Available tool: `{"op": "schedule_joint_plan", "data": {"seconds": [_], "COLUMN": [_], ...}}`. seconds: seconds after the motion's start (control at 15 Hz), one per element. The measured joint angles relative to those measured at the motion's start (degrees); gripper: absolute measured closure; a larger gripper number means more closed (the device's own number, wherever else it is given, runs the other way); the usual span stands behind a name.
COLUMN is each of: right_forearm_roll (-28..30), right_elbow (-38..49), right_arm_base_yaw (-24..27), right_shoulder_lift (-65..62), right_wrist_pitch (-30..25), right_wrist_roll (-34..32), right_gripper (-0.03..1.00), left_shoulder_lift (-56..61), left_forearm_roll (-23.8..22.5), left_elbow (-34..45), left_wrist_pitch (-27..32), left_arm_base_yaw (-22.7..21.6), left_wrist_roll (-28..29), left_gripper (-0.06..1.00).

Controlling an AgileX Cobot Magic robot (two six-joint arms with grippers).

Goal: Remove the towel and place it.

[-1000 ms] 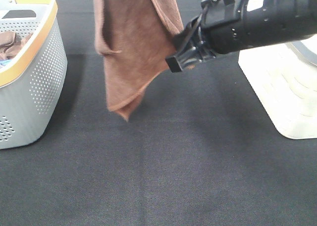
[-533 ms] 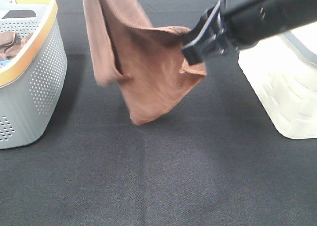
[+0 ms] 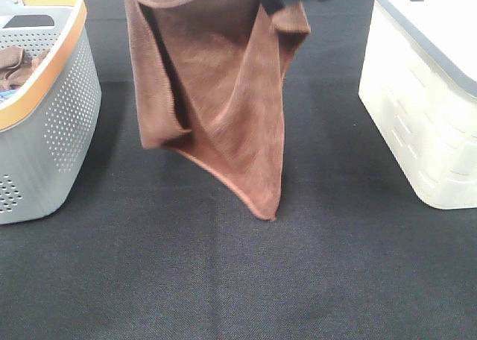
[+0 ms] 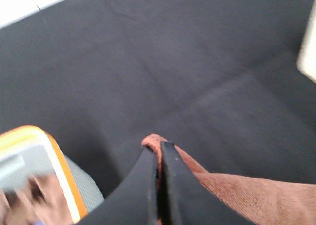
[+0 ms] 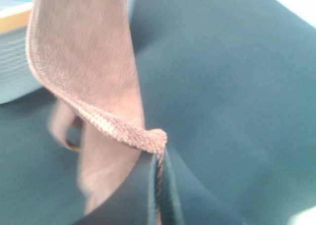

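We hold towel aloft above black mat, between basket and white bin; left gripper, right gripper each clamped on an upper corner, so cloth hangs spread, likely for laying flat

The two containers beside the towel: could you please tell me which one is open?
The grey perforated basket with the orange rim; the white bin has a lid on.
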State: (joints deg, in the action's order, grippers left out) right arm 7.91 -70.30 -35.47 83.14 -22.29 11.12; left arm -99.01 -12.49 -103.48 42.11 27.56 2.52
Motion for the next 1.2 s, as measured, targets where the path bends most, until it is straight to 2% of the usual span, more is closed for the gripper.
{"op": "schedule_joint_plan", "data": {"seconds": [0.2, 0.33, 0.4, 0.53, 0.6, 0.67, 0.8, 0.87, 0.93, 1.0, 1.07, 1.2], "right_forearm_roll": [4.58, 4.93, 4.93, 4.93, 4.93, 4.64, 4.47, 4.47, 4.47, 4.47, 4.24, 1.20], "right_elbow": [-6.53, -10.20, -13.01, -16.39, -16.39, -18.85, -19.71, -19.71, -19.71, -19.71, -19.71, -19.77], "right_arm_base_yaw": [5.21, 9.00, 11.46, 15.24, 15.24, 18.05, 19.14, 19.19, 19.19, 19.19, 19.14, 19.02], "right_shoulder_lift": [6.88, 11.63, 15.07, 20.51, 20.51, 25.78, 30.02, 31.34, 31.34, 32.14, 32.66, 32.66], "right_wrist_pitch": [3.84, 10.60, 15.93, 22.29, 22.29, 29.28, 30.71, 28.19, 28.19, 23.95, 16.62, 8.71], "right_wrist_roll": [-4.30, -4.35, -4.35, -4.35, -4.35, -4.35, -4.35, -4.35, -4.35, -4.35, -4.35, -4.35], "right_gripper": [0.97, 0.97, 0.97, 0.97, 0.97, 0.97, 0.97, 0.97, 0.97, 0.97, 0.97, 0.97], "left_shoulder_lift": [-4.18, -6.82, -9.11, -12.83, -12.83, -17.19, -21.54, -22.86, -22.86, -23.84, -24.35, -24.35], "left_forearm_roll": [-3.44, -3.67, -3.78, -3.90, -3.90, -3.90, -3.90, -3.32, -3.32, -2.12, 0.80, 4.70], "left_elbow": [0.00, 0.00, 0.00, 0.00, 0.00, 0.00, 0.00, 0.00, 0.00, 0.00, 0.00, 0.00], "left_wrist_pitch": [-12.26, -19.19, -24.12, -31.63, -31.63, -38.16, -40.16, -39.13, -39.13, -35.35, -28.48, -19.42], "left_arm_base_yaw": [-2.58, -6.19, -8.54, -10.14, -10.14, -10.20, -10.20, -10.20, -10.20, -10.20, -10.08, -9.51], "left_wrist_roll": [0.52, 2.35, 2.86, 3.04, 3.04, 3.04, 3.04, 3.04, 3.04, 3.04, 3.04, 3.09], "left_gripper": [0.94, 0.94, 0.94, 0.94, 0.94, 0.94, 0.94, 0.94, 0.94, 0.94, 0.94, 0.94]}}
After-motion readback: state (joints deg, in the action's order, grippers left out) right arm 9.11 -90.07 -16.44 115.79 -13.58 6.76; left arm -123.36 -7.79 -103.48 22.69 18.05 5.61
